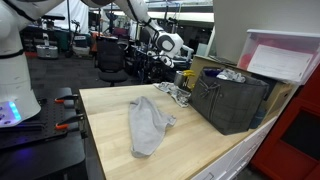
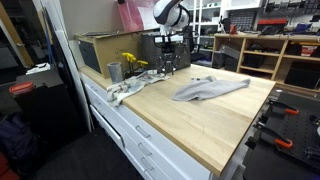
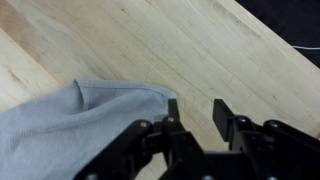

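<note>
- Right up close in the wrist view, the jaws stand spread. The two dark fingers [image 3: 222, 112] have bare wood showing in the gap between them, and nothing is pinched.
- The grey cloth [image 3: 70, 130] lies flat on the counter [image 3: 120, 40]. Its hemmed corner sits just beside one finger, off to the side of the gap rather than inside it.
- In both exterior views the grey cloth [image 1: 148, 125] [image 2: 210, 88] stretches out loosely in the middle of the light wooden counter [image 1: 105, 110] [image 2: 200, 125], well apart from the clutter at the far end.
- Now the pose. The arm [image 2: 170, 15] comes down from above with its white wrist over the back part of the counter, and the jaws point down at a slant, hanging clear of the wood. They are over the counter near the end of the cloth, not touching it.
- Just past there is a crumpled pale cloth [image 1: 176, 93] [image 2: 125, 90], and in an exterior view one end of it droops over the counter's front edge.
- A metal cup [image 2: 114, 71] stands upright beside that crumpled cloth, with something yellow [image 2: 130, 62] just behind it. What the yellow thing is I cannot tell.
- Further back a dark crate [image 1: 232, 103] [image 2: 100, 50] sits at the counter's end.
- Beyond the crate is a white bin with something pink inside [image 1: 283, 58]. Any label on it is too small to read.
</note>
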`<state>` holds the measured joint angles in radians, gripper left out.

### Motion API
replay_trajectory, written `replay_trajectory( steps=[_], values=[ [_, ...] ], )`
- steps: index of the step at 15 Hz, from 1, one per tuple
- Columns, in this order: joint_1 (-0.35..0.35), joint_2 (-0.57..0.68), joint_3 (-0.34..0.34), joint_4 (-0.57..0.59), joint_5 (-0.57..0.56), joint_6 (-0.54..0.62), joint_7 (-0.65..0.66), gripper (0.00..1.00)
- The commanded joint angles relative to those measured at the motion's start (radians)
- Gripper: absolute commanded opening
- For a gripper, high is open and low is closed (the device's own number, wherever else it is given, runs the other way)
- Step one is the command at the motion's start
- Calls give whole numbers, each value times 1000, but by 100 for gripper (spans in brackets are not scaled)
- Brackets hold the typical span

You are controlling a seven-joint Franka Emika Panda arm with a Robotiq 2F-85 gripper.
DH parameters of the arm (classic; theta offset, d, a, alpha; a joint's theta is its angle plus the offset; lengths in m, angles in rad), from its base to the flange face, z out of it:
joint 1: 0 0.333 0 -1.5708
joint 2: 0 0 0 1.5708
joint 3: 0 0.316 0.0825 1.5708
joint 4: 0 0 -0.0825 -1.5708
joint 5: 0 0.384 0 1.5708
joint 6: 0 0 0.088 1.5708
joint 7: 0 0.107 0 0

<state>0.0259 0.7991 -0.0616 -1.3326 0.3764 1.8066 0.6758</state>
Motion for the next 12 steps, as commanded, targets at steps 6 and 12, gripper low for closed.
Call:
replay_trajectory(
  steps=[6, 12],
  values=[
    [-71, 10, -66, -23, -97, -11, -1, 100],
    [-141, 56, -120, -32, -145, -1, 3, 100]
  ],
)
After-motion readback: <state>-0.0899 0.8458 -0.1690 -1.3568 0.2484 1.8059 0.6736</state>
